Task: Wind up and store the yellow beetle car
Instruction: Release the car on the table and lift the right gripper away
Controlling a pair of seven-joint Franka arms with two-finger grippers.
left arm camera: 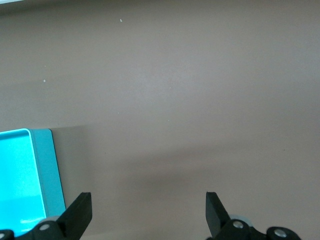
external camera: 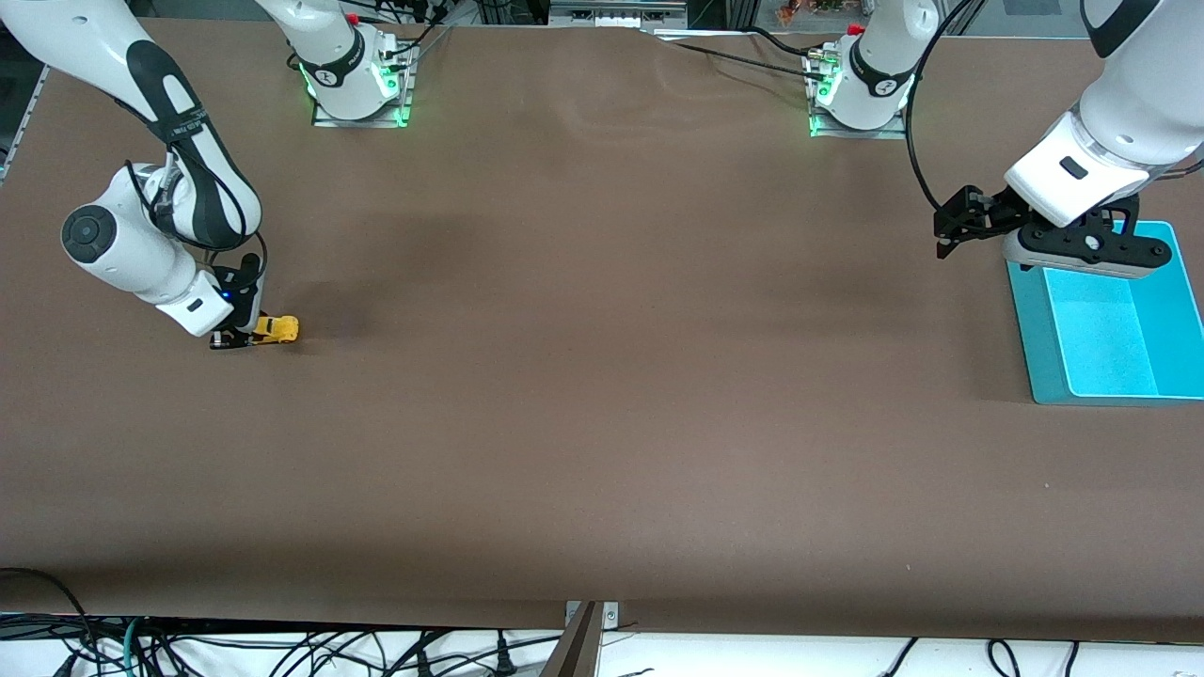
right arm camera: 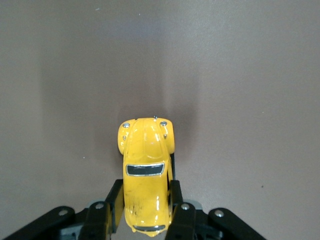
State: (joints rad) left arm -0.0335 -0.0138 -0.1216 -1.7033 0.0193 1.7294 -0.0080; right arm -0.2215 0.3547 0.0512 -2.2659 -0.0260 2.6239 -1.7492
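Observation:
The yellow beetle car point(external camera: 276, 329) sits on the brown table near the right arm's end. My right gripper point(external camera: 235, 337) is down at the table and shut on the car's rear half. In the right wrist view the car point(right arm camera: 145, 170) lies between the two black fingers point(right arm camera: 114, 200), which press on both its sides, with its rounded nose pointing away from the gripper. My left gripper point(external camera: 950, 230) is open and empty, held above the table beside the teal bin point(external camera: 1152, 376). In the left wrist view its gripper point(left arm camera: 149, 210) has its jaws wide apart over bare table.
The open teal bin stands at the left arm's end of the table, and its rim also shows in the left wrist view point(left arm camera: 47, 170). The two arm bases point(external camera: 357, 85) stand along the table's edge farthest from the front camera. Cables hang under the nearest edge.

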